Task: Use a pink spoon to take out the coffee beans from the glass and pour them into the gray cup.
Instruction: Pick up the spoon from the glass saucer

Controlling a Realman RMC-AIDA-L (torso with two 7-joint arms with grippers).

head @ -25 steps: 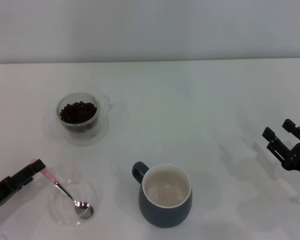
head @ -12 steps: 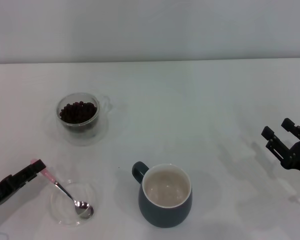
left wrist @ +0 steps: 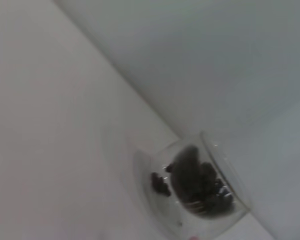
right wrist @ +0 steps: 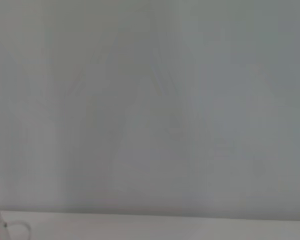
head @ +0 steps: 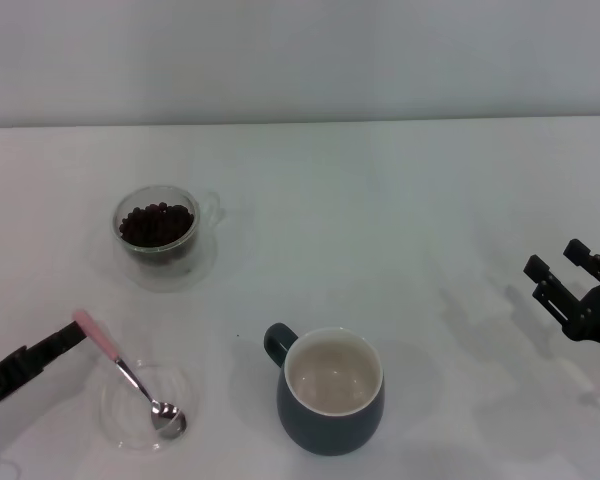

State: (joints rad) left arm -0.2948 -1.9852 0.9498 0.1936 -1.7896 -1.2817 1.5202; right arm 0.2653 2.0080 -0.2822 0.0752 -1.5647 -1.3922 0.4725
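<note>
The pink spoon (head: 102, 345) leans with its silver bowl in a flat clear dish (head: 145, 405) at the near left, its handle pointing up and left. My left gripper (head: 68, 339) reaches in from the lower left, its tip just beside the handle's end; I cannot see whether it touches. The glass (head: 158, 232) of coffee beans (head: 156, 222) stands farther back on the left, and also shows in the left wrist view as the glass (left wrist: 200, 192) with beans (left wrist: 192, 177). The gray cup (head: 330, 390) stands near the front centre with nothing inside. My right gripper (head: 560, 272) hangs open at the far right.
The white table (head: 400, 220) ends at a pale wall behind. The cup's loop handle (head: 276, 343) points left and back. A sliver of the glass's handle (right wrist: 10, 227) shows at the edge of the right wrist view.
My left gripper has partly closed, and the whole pink handle end now shows. The spoon's handle has shifted slightly. The right arm has not moved.
</note>
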